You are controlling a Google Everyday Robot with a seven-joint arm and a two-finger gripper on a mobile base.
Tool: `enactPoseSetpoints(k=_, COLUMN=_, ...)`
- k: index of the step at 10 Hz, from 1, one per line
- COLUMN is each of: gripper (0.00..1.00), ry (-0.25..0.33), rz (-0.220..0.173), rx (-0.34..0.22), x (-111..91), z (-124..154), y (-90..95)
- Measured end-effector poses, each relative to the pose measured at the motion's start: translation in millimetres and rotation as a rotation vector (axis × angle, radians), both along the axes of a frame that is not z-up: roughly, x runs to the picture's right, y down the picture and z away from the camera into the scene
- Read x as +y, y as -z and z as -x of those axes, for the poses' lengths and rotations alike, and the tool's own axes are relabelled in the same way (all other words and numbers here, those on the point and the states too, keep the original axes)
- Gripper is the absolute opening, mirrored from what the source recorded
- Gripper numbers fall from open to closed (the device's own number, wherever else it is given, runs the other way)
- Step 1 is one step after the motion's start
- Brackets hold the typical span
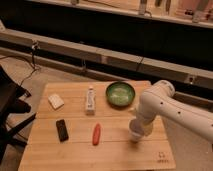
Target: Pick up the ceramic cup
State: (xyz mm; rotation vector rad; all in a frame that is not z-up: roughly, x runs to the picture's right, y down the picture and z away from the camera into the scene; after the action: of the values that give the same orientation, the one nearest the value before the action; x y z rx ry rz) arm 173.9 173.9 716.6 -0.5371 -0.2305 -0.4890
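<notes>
The ceramic cup (135, 131) is a small white handleless cup standing on the wooden table (75, 150), right of centre and below the green bowl (120, 93). My white arm comes in from the right and bends down over the cup. My gripper (138, 123) is still above the cup, and the arm's wrist hides only the cup's right part. The cup's lower part shows beneath the wrist, resting on the table.
A red carrot-like object (96, 134) lies left of the cup. A black phone-like object (62, 130), a white tube (90, 99) and a pale block (55, 101) lie further left. A dark chair (10, 105) stands at the table's left edge.
</notes>
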Motion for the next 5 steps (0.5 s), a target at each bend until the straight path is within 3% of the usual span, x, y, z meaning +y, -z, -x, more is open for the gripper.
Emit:
enactPoseSetpoints(k=2, gripper=0.8, ry=0.011, rz=-0.009, rx=0.003, x=-3.4, z=-0.1, y=3.5)
enactPoseSetpoints(k=5, gripper=0.8, ry=0.089, rz=-0.07, rx=-0.039, x=-29.1, z=9.1, y=27.6)
